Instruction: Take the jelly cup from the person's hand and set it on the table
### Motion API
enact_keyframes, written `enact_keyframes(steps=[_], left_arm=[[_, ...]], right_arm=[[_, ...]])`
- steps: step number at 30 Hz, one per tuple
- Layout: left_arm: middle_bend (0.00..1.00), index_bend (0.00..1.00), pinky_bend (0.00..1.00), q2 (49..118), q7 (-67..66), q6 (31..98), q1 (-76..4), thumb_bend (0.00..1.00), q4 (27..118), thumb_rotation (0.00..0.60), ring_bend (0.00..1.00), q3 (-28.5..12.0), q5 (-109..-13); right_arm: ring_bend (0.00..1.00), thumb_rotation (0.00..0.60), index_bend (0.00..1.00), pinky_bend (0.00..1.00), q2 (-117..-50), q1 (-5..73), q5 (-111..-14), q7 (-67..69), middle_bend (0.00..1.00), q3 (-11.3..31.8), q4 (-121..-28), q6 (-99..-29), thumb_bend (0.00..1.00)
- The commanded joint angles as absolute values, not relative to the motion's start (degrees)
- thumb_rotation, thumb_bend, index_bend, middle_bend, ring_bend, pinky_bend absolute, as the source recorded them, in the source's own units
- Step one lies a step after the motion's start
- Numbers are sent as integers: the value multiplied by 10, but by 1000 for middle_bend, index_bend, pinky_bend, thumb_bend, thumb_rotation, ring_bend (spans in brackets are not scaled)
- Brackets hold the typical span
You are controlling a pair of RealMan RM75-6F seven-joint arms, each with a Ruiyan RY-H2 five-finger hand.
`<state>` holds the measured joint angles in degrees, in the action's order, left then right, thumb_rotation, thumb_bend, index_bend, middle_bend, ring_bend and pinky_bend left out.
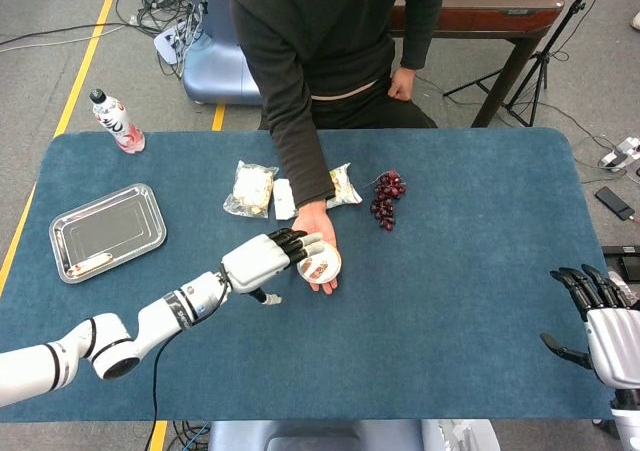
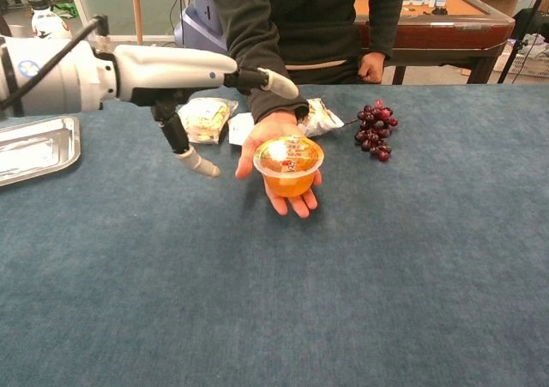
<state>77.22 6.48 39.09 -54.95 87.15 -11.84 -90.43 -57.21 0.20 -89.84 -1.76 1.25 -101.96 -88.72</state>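
Nearest the robot, the right robot hand [image 1: 612,329] hangs at the worktop [image 1: 460,301] edge, fingers spread, holding nothing. Further in, the left robot hand [image 1: 268,261] has its fingers over the jelly cup [image 2: 289,166], thumb hanging down beside it, nothing gripped yet as far as I can tell.

The cup sits on the person's hand [image 2: 276,151] above the middle of the worktop. My guess: light, thin plastic wall that gives if squeezed, smooth sides, foil lid you don't want to poke. I'd take it around the wall just under the rim, thumb one side, fingers the other, gently.

Count: one jelly cup, one metal tray [image 1: 107,231], two or three snack packets [image 1: 251,189] (hard to tell), one bunch of grapes [image 1: 387,198], and furthest back one bottle [image 1: 117,122].
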Motion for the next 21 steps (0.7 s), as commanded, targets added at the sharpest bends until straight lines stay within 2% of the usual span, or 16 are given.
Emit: enact_keyframes(steps=[1, 11, 21], left_arm=[[0, 0, 74, 798, 49, 362, -578, 173, 845, 600, 0, -127, -877], [0, 0, 74, 853, 6, 304, -642, 172, 786, 600, 0, -128, -821], [0, 1, 78, 887, -39, 285, -672, 172, 749, 600, 0, -120, -771]], right_arm=[[72, 600, 189, 176, -573, 1, -897, -15, 173, 12, -1017, -888, 110], [72, 600, 189, 176, -575, -2, -889, -4, 173, 12, -1006, -885, 111], [72, 600, 189, 176, -576, -6, -886, 9, 173, 11, -994, -886, 110]])
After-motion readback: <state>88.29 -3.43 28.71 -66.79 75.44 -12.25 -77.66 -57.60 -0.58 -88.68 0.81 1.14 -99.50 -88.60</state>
